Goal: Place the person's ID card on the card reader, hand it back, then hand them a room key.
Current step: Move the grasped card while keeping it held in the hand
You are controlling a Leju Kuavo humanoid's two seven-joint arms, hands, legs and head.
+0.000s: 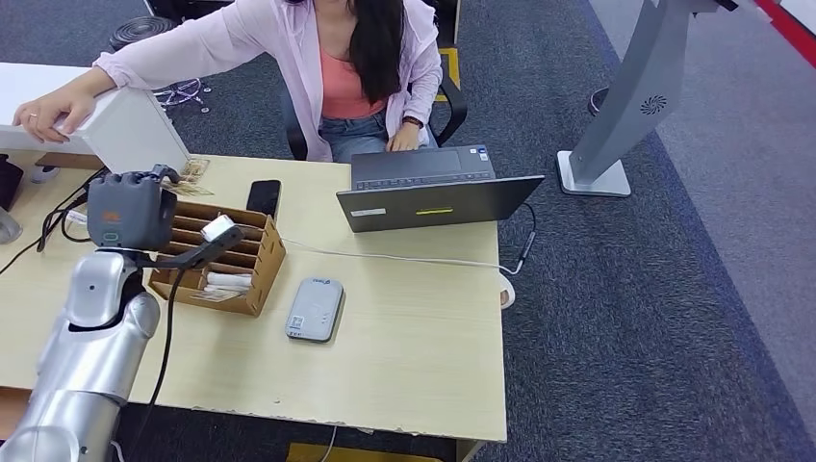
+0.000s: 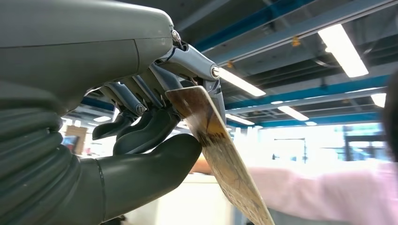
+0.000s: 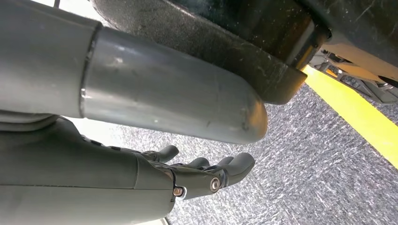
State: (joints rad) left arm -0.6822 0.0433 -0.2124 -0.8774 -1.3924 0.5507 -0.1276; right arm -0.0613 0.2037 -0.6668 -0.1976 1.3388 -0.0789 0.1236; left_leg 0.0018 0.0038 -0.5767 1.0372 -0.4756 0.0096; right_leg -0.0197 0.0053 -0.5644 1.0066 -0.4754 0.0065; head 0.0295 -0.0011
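Left hand (image 2: 141,126) raised above the far left part of the desk (image 1: 414,356), pinching a worn, brownish card (image 2: 220,154) between thumb and fingers (image 2: 155,89); card edge seen past the hand at the desk's back edge (image 1: 195,171). Just beside and nearer, a cardboard slotted box (image 1: 245,265) holding white cards. Right of that, flat on the wood, a grey card reader (image 1: 315,309), bare on top. Black phone (image 1: 263,197) behind the box, open laptop (image 1: 433,192) farther right, white cable (image 1: 404,258) trailing across. Person in a pink shirt (image 1: 289,38) seated behind the desk, one hand (image 1: 43,111) resting on a white partition (image 1: 125,125). Right hand (image 3: 206,173) hanging low over grey carpet (image 3: 319,168), fingers spread and empty.
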